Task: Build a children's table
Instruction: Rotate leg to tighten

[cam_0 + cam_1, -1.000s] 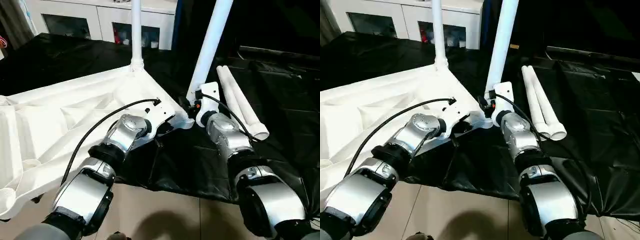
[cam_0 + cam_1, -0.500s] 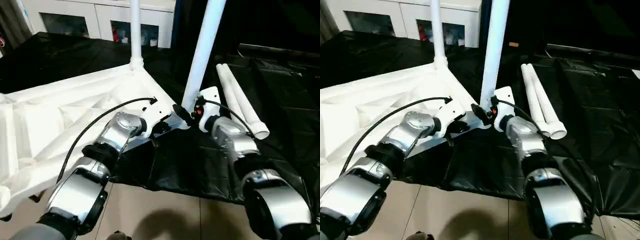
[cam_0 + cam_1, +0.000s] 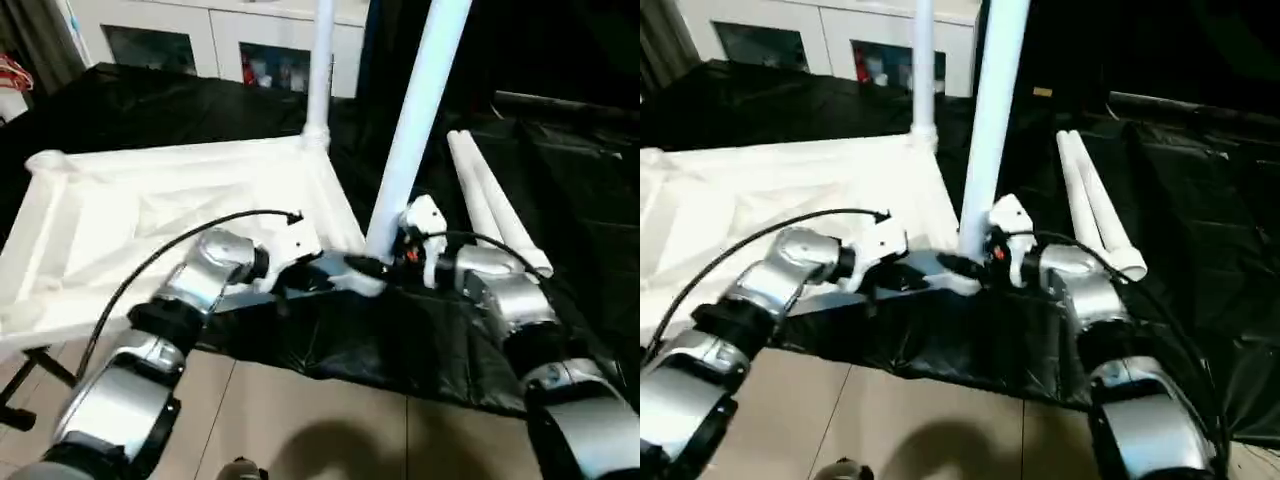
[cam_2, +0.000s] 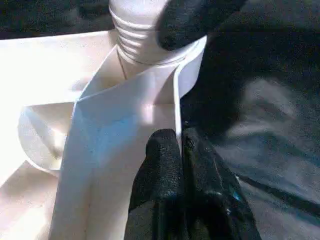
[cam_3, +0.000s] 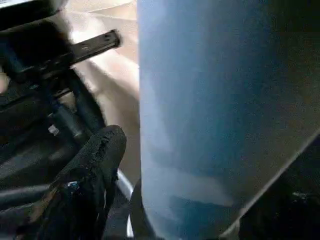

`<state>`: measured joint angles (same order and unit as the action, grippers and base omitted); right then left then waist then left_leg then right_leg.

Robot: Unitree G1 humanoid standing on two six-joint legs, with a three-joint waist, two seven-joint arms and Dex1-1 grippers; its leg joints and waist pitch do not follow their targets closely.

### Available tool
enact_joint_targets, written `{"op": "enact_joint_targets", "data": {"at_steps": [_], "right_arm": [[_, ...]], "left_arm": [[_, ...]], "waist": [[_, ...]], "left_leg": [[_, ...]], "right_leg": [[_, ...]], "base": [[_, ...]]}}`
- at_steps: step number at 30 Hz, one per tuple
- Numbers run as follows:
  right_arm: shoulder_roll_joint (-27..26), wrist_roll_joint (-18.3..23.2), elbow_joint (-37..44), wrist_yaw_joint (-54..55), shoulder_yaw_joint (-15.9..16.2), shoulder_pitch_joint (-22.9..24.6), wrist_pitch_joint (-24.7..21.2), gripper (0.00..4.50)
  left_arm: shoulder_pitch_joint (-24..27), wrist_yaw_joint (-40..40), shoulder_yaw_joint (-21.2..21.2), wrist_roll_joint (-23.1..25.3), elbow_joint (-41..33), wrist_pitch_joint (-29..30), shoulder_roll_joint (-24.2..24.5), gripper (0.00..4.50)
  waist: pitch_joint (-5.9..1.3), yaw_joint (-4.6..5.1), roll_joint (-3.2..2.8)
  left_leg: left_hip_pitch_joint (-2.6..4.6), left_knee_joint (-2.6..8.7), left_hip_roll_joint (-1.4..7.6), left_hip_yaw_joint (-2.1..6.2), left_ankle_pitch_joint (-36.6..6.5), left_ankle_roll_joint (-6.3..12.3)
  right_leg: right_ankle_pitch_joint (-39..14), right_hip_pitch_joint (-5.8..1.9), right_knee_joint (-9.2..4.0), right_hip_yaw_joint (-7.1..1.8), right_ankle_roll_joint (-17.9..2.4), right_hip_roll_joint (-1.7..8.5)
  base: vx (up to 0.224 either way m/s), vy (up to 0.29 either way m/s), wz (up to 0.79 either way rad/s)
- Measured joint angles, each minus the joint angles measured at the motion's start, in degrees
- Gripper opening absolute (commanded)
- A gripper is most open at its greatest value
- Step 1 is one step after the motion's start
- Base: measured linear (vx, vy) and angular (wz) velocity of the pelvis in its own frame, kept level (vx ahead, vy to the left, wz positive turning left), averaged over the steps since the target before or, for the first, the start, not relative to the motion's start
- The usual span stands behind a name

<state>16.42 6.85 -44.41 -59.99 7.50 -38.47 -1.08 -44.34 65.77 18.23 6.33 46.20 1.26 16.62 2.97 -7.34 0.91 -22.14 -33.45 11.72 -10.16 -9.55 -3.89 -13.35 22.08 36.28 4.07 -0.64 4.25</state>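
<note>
1. Head cameras: the table top (image 3: 180, 190) is lying ribbed side up over the black sheet (image 3: 560, 150), and against a second ago it is sitting swung round in the picture, its left corner now in sight. The whole view has shifted too, so part of that may be the camera. The far leg (image 3: 320, 60) is standing in its socket. The near leg (image 3: 415, 110) is rising at the right near corner, less tilted than a second ago. Two spare legs (image 3: 495, 200) are lying on the sheet to the right.

2. Left wrist: the left gripper (image 4: 178, 145) is pressing its fingers together on the top's thin edge wall, just short of the near leg's ribbed foot.

3. Right wrist: the right gripper (image 3: 975, 262) is at the near leg's base, one finger (image 5: 92, 165) standing clear beside the tube; the grip seen a second ago is looking loosened.

4. My read: this leg is seating, two are waiting.
</note>
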Motion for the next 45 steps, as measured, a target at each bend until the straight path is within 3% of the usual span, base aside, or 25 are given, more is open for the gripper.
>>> {"op": "enact_joint_targets", "data": {"at_steps": [5, 11, 21, 28, 32, 38, 42, 45], "right_arm": [[1.78, 0.01, 3.19, -4.42, 1.48, 1.14, -1.63, 3.4], [3.24, 0.03, 5.88, -6.81, 2.02, 2.13, -3.42, 2.83], [3.93, -0.51, 9.69, -7.07, 2.48, 3.39, -4.12, 2.16], [3.7, -0.37, 11.78, -6.8, 2.43, 4.66, -5.09, 2.05], [2.24, 1.33, 11.94, -4.79, 0.18, 6.15, -7.05, 2.04], [-2.32, 2.11, 9.41, 4.32, -3.13, 7.0, -6.06, 2.04], [-7.25, 0.64, 4.59, 19.2, -5.59, 4.99, -4.23, 2.03], [-9.42, -0.66, 1.69, 28.03, -6.75, 3.31, -3.2, 2.01]], "left_arm": [[0.8, 2.93, 0.13, -0.47, -1.0, -0.43, 0.96, 0.0], [0.99, 4.88, 0.3, -0.47, -1.03, -1.46, 1.16, 0.0], [1.15, 5.35, 0.36, -0.36, -1.03, -1.83, 1.18, 0.0], [1.37, 5.44, 0.37, -0.3, -1.03, -2.25, 1.12, 0.0], [1.46, 5.07, 0.36, -0.12, -1.02, -2.25, 1.08, 0.0], [1.48, 0.69, -0.12, 0.39, -0.05, -1.77, 0.65, 0.0], [-0.5, -8.33, -1.17, 2.41, 3.87, 0.42, -2.86, 0.0], [-2.06, -14.51, -1.31, 3.02, 6.3, 2.35, -5.79, 0.0]], "waist": [[0.0, -0.23, 0.0], [-0.02, -0.88, -0.03], [-0.03, -0.98, -0.03], [-0.08, -1.06, -0.06], [-0.14, -1.03, -0.05], [-0.16, -0.5, -0.02], [-0.11, 0.82, -0.11], [-0.09, 1.08, -0.14]], "left_leg": [[0.01, -0.1, 0.0, -0.01, -0.01, 0.02], [0.02, -0.09, 0.01, -0.02, -0.01, 0.02], [0.05, -0.14, 0.02, -0.05, -0.01, 0.02], [0.09, -0.15, 0.01, -0.05, -0.01, 0.03], [0.17, -0.16, 0.02, -0.05, -0.01, 0.02], [0.48, -0.2, 0.02, -0.06, 0.0, -0.04], [1.04, -0.1, -0.01, -0.06, 0.02, -0.1], [1.12, 0.04, -0.01, -0.05, 0.02, -0.1]], "right_leg": [[0.06, -0.04, 0.01, -0.01, -0.01, 0.01], [0.06, -0.04, 0.01, -0.02, 0.0, 0.01], [0.06, -0.07, 0.05, -0.02, 0.0, 0.03], [0.06, -0.12, 0.05, -0.02, 0.0, 0.04], [0.06, -0.17, 0.06, -0.03, 0.0, 0.04], [0.23, -0.24, 0.32, -0.12, -0.09, 0.04], [0.17, -0.56, 0.32, -0.15, 0.09, 0.06], [0.15, -0.58, 0.14, -0.14, 0.16, 0.06]], "base": [[0.0, 0.0, 0.0], [0.0, 0.0, 0.0], [0.0, 0.0, 0.0], [0.0, 0.0, 0.0], [0.0, 0.0, 0.0], [0.0, 0.0, 0.0], [0.0, 0.0, 0.0], [0.0, 0.0, 0.0]]}}
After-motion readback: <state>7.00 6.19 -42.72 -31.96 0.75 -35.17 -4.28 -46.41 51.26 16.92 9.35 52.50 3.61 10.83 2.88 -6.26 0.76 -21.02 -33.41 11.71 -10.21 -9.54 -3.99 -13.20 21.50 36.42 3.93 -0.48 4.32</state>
